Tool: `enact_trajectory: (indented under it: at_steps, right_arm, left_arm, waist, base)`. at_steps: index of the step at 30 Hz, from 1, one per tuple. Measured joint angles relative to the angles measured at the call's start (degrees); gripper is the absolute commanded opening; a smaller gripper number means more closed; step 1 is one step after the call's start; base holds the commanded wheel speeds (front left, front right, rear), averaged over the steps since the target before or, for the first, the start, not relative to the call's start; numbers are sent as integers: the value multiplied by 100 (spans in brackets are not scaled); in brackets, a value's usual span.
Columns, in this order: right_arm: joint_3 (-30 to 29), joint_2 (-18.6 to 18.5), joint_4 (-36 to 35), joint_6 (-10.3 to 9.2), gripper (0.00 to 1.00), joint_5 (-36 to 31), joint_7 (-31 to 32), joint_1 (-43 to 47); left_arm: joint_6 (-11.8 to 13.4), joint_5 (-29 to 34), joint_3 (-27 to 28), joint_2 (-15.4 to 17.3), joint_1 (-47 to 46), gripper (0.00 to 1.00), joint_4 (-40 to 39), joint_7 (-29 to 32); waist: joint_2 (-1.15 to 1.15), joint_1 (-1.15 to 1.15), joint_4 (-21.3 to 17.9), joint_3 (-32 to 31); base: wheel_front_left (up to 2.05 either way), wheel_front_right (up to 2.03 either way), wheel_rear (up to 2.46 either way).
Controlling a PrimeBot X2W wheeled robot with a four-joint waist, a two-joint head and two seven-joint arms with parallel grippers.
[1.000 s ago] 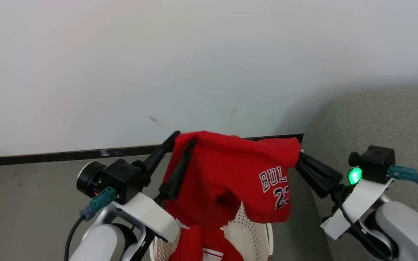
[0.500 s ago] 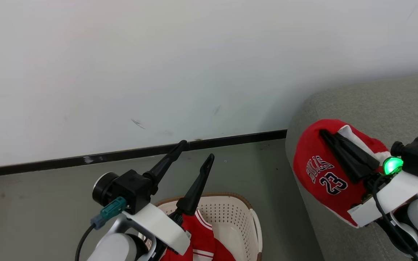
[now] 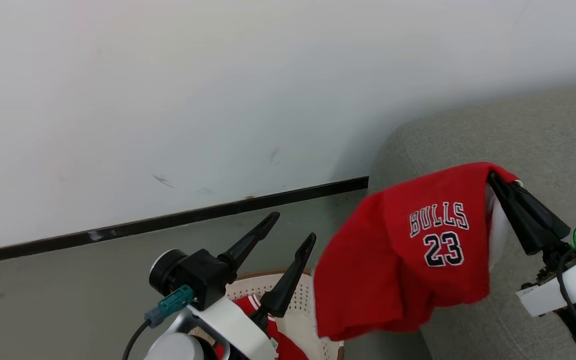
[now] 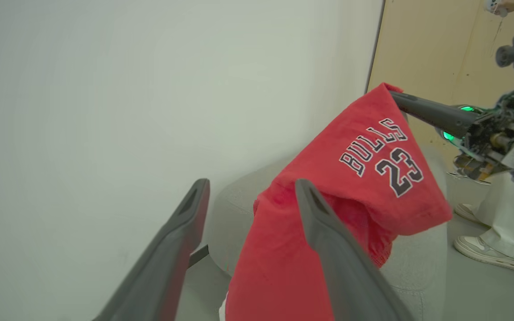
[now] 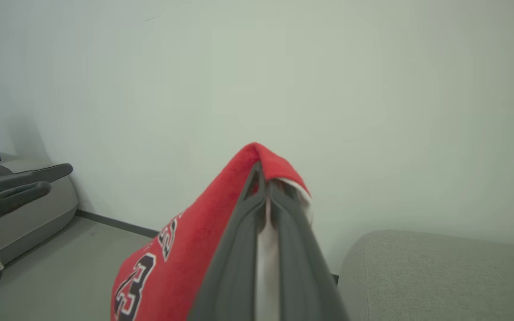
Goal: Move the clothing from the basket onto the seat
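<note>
2 red pieces of clothing are in view, 1 low at the left and 1 held up at the right. At the lower left of the head view, the left gripper (image 3: 293, 226) is released, its long dark fingers spread wide with nothing between them, pointing up toward the black baseboard (image 3: 168, 220) at the foot of the white wall (image 3: 218, 75). Just under those fingers sits the basket (image 3: 299, 309) on the grey floor (image 3: 58, 290), with its perforated cream wall and brown rim partly covered by the arm. Inside it, against the left side, lies the striped garment (image 3: 282, 344), red with white trim.

To the right of the basket hangs the BULLS garment (image 3: 408, 250), printed "BULLS 23", raised in the air. Its lower hem falls across the basket's right edge in the head view, and its upper part is in front of the seat's rounded left end. Whether it touches the seat cannot be told. The right gripper (image 3: 492, 177) is clenched on the garment's top right corner, with fabric folded over the fingertips in the right wrist view. Behind and right spreads the grey seat (image 3: 518, 135). In the left wrist view, a pale shoe (image 4: 475, 246) stands on the floor past the seat.
</note>
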Motion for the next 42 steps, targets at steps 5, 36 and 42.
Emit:
enact_trajectory:
  at_steps: [5,36,42]
  right_arm:
    - [-252,4,-186,0,0,-137,-4,329]
    - [-1010,-309,-87,0,0,118,-5,157]
    - [-1140,-513,387,0,0,346,-5,-641]
  left_arm:
    - [-24,-43,-148,-12,-1,100,142,-44]
    - [-59,-32,-470,-113,-2,100,257,-194]
    - [16,59,-433,-110,-21,100,96,-192]
  waist:
    - [0,0,-211,-21]
    - [0,0,-1185,204]
    - [0,0,-1187,417]
  base:
    - [0,0,0]
    - [0,0,0]
    - [0,0,0]
